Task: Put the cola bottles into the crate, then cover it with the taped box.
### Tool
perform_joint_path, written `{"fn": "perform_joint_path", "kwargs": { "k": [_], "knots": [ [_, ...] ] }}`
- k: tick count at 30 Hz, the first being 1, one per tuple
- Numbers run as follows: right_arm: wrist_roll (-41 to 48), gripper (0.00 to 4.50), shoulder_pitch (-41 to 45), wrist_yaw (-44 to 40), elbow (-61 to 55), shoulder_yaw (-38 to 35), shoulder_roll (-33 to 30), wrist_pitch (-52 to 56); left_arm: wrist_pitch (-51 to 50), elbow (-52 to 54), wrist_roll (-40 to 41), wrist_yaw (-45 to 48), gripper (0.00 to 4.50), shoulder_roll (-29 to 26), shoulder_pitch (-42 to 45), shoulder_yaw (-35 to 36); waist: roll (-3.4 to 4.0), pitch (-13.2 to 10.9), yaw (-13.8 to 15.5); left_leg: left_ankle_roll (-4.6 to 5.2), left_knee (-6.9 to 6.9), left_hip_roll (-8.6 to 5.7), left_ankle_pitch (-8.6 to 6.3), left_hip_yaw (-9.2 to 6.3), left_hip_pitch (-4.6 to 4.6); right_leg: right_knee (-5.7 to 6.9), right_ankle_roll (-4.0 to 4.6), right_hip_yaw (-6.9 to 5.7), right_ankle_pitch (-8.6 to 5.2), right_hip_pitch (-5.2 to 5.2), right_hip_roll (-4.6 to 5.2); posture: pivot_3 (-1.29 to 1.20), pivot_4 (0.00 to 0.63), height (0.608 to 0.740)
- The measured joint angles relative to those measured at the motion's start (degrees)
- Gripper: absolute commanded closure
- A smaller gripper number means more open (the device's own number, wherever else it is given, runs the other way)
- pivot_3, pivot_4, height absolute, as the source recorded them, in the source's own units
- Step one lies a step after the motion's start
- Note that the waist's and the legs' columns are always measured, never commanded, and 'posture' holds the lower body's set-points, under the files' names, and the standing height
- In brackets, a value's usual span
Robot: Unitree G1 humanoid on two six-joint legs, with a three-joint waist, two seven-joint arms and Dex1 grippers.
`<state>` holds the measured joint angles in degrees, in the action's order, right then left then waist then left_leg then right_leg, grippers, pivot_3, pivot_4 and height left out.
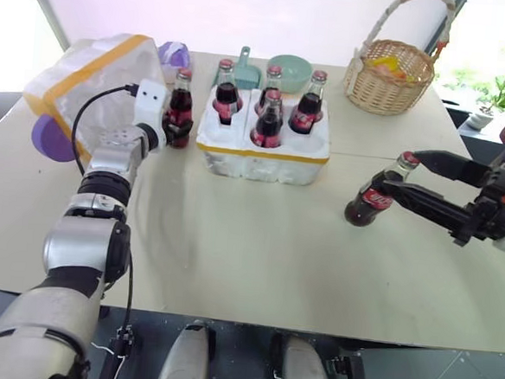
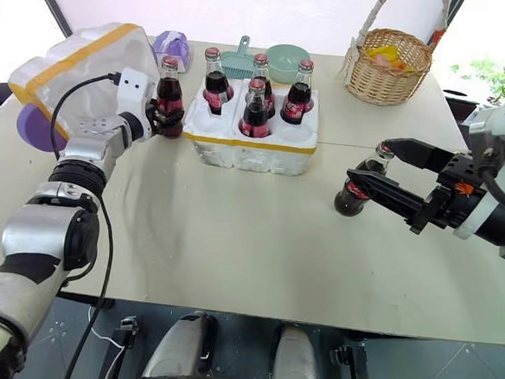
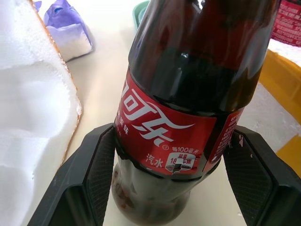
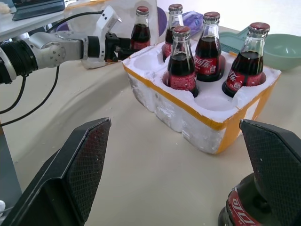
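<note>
Behind the crate [image 1: 264,147] stand a green bowl [image 1: 289,71], dustpan [image 1: 246,72] and wicker basket [image 1: 389,73]; the left end effector [image 1: 175,125] straddles a cola bottle [image 1: 180,106], grip unclear, the right end effector [image 2: 377,172] gapes released.

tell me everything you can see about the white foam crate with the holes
The crate is a low white foam block, rough and chipped at its edges, with a yellow tape band under its rim. It sits flat on the table, in front of a green bowl. Four cola bottles stand upright in its round holes; two holes are unfilled. Neither gripper touches it.
</note>
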<state>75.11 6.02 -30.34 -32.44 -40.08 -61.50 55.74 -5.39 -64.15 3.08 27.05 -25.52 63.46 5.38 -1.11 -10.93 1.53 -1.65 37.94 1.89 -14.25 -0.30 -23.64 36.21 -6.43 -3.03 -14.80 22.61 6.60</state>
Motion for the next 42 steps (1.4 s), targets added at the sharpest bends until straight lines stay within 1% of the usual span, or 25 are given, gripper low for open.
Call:
{"fn": "perform_joint_path", "kwargs": {
  "k": [4, 8, 9, 12, 16, 20, 23, 27, 36, 39, 42],
  "knots": [
    [0.0, 0.0, -0.5, 0.0, 0.0, -0.4, 0.0, 0.0, -1.0, -0.3, 1.2, 2.8, 1.71, -2.5, 0.0, 1.5, -0.04, 0.0, -0.8, 0.0, -0.01, 0.0, 0.0, -0.01, -0.19, 0.01, 0.0, -0.01, 0.0, 0.17, 0.0, 0.0, 0.15, 0.74],
    [0.1, 0.0, -1.3, 0.0, 0.0, -1.5, 0.0, 0.0, -6.4, 1.5, 5.7, 11.8, 1.71, -5.7, 0.3, 4.6, -0.12, -0.1, -0.8, -0.01, 0.01, 0.0, 0.01, -0.01, -0.58, 0.06, -0.02, -0.02, 0.02, 0.55, 0.0, 0.0, 0.15, 0.74],
    [0.1, 0.0, -1.7, 0.0, 0.0, -1.7, 0.0, 0.0, -9.0, 3.2, 7.4, 15.6, 1.71, -6.7, 0.3, 5.1, -0.15, -0.1, -0.8, -0.02, 0.05, 0.0, 0.01, -0.01, -0.73, 0.11, -0.02, -0.02, 0.02, 0.71, 0.0, 0.0, 0.15, 0.74],
    [0.1, 0.0, -2.9, 0.0, -0.1, -2.0, 0.1, 0.0, -15.5, 9.3, 11.7, 24.4, 1.71, -8.6, 0.5, 5.7, -0.22, -0.1, -0.6, -0.02, 0.08, -0.02, 0.02, -0.03, -0.84, 0.09, -0.05, -0.04, 0.04, 0.73, 0.02, 0.0, 0.15, 0.74],
    [0.3, 0.0, -4.3, 0.5, -1.1, -2.7, 1.4, 0.0, -23.6, 18.6, 16.7, 30.0, 1.71, -9.0, 1.4, 6.4, -0.22, -0.1, -0.6, -0.02, 0.15, -0.04, 0.02, -0.03, -0.83, 0.06, -0.12, -0.03, 0.08, 0.69, 0.06, 0.0, 0.15, 0.74],
    [0.6, 0.0, -5.9, 1.6, -2.4, -3.5, 2.0, 0.0, -27.8, 24.9, 19.5, 30.0, 1.71, -7.2, 2.9, 6.6, -0.21, -0.1, -0.8, -0.02, 0.19, -0.04, 0.02, -0.04, -0.74, 0.14, -0.11, -0.02, 0.09, 0.65, 0.06, 0.0, 0.15, 0.74],
    [0.7, 0.0, -7.5, 2.4, -2.8, -4.3, 2.4, 0.0, -28.9, 26.2, 20.0, 29.6, 1.71, -6.1, 2.8, 6.2, -0.21, -0.1, -1.2, -0.01, 0.18, -0.02, 0.02, -0.04, -0.69, 0.2, -0.1, -0.01, 0.1, 0.66, 0.03, 0.0, 0.15, 0.74],
    [1.3, 0.0, -8.4, 3.1, -3.4, -5.2, 2.6, -0.1, -29.0, 27.6, 19.8, 29.8, 1.71, -5.2, 1.4, 4.2, -0.2, -0.1, -0.9, -0.01, 0.18, -0.03, 0.02, -0.04, -0.72, 0.19, -0.1, 0.0, 0.1, 0.68, 0.04, 0.0, 0.15, 0.74],
    [2.1, 0.0, -10.9, 5.2, -4.5, -6.0, 3.8, -1.2, -26.0, 28.1, 14.8, 28.7, 1.71, -3.4, -3.1, -1.5, -0.21, -0.1, -0.8, -0.01, 0.2, -0.04, 0.02, -0.04, -0.74, 0.17, -0.09, 0.0, 0.1, 0.67, 0.04, 0.0, 0.15, 0.74],
    [2.1, 0.0, -11.0, 5.6, -4.5, -5.9, 4.0, -1.6, -23.6, 28.9, 13.2, 27.3, 1.71, -1.1, -3.7, -2.8, -0.22, -0.1, -0.6, -0.01, 0.21, -0.04, 0.02, -0.04, -0.75, 0.17, -0.09, 0.0, 0.1, 0.66, 0.05, 0.0, 0.15, 0.74],
    [2.0, 0.0, -10.9, 6.0, -4.5, -5.8, 4.1, -1.9, -21.3, 28.8, 11.2, 25.5, 1.71, 0.1, -3.8, -3.9, -0.21, -0.1, -0.6, -0.01, 0.22, -0.04, 0.02, -0.05, -0.74, 0.17, -0.09, 0.0, 0.1, 0.65, 0.05, 0.0, 0.15, 0.74]
  ]
}}
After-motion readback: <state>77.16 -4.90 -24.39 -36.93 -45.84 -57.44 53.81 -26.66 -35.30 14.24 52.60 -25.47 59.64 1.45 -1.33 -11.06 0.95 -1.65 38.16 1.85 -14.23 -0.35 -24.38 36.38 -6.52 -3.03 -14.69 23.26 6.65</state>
